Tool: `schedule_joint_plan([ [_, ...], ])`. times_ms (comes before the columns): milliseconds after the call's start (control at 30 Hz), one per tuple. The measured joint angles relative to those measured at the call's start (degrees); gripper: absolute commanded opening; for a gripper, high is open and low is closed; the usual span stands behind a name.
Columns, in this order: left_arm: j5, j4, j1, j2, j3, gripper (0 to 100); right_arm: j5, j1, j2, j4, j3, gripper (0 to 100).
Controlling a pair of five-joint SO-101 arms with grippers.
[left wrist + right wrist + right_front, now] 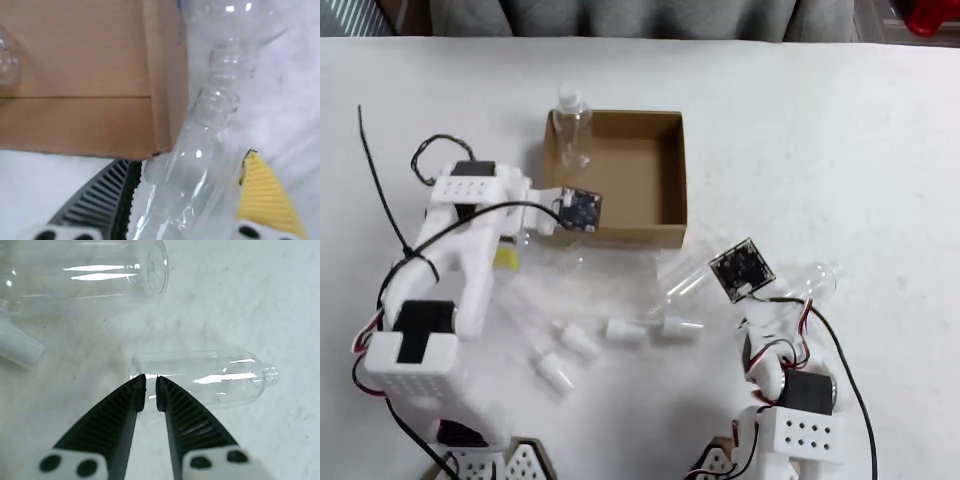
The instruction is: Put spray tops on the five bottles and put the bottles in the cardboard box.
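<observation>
My left gripper [187, 200] lies by the front left corner of the cardboard box [665, 170] [90, 75]. Its black and yellow fingers [265, 195] are open around a clear bottle [190, 170] lying on the table. Another bottle's neck [227, 55] lies just beyond it. One bottle [570, 128] stands upright in the box's far left corner. My right gripper [148, 386] is shut and holds nothing, its tips over the base end of a small bottle [210, 377] [810, 285] lying on its side. A larger bottle [85, 270] [685, 280] lies beyond it.
Several white spray tops [580, 342] [675, 325] lie loose on the table in front of the box; one spray top [17, 347] is near the right gripper. The left arm's black cable [380, 190] loops over the table's left side.
</observation>
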Motion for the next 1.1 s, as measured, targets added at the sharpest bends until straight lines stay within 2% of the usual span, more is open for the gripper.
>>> schedule_joint_plan([
  [333,-0.18,5.80,0.00,0.09,-0.35,6,0.00,0.00,0.00,0.00,0.00,1.7],
  [933,-0.09,20.48,-1.14,0.09,-0.70,5,0.00,0.00,0.00,0.00,0.00,1.7],
  [1100,2.46,25.76,-1.14,0.09,-5.71,5,0.00,0.00,0.00,0.00,0.00,1.7],
])
